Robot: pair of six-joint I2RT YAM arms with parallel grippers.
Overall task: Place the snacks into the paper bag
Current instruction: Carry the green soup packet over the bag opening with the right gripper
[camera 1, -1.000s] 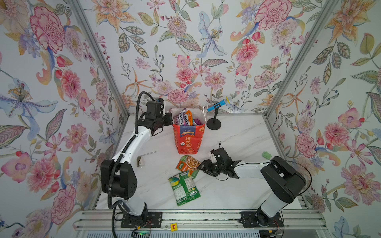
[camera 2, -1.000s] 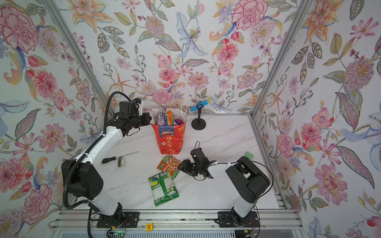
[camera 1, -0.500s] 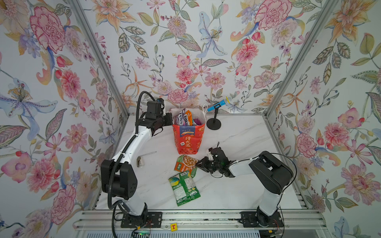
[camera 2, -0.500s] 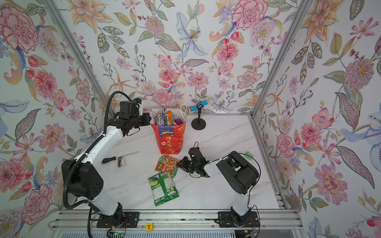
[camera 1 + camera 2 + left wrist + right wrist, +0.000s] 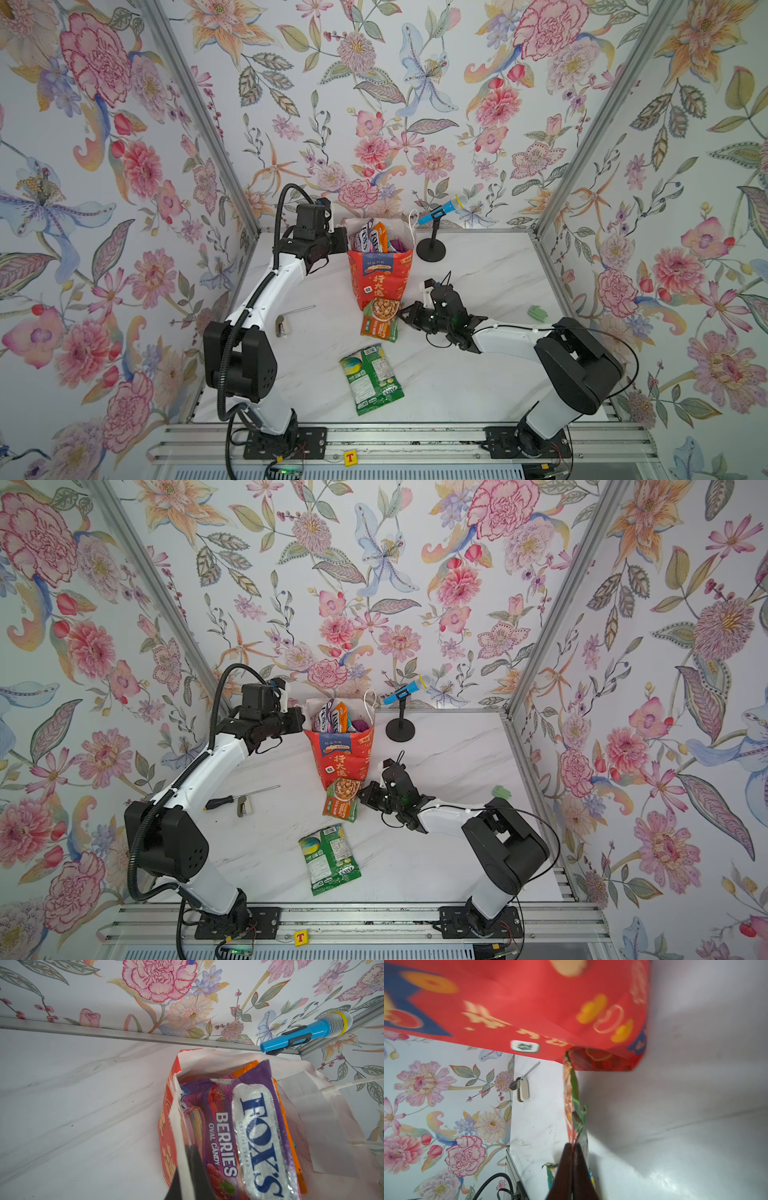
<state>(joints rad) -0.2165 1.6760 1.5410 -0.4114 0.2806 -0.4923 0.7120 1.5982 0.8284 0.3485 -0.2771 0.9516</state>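
Right end effector [image 5: 400, 314] on nut packet [image 5: 379, 320], against paper bag [image 5: 380, 276].

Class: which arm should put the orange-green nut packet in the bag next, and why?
Right: the right gripper is shut on the nut packet, while the left gripper holds the paper bag by its rim.

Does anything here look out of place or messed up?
The rim of the paper bag, pinched by the left tool, looks ragged and creased. A screwdriver and a toy microphone sit on the table, though neither is a snack. Nothing looks spilled.
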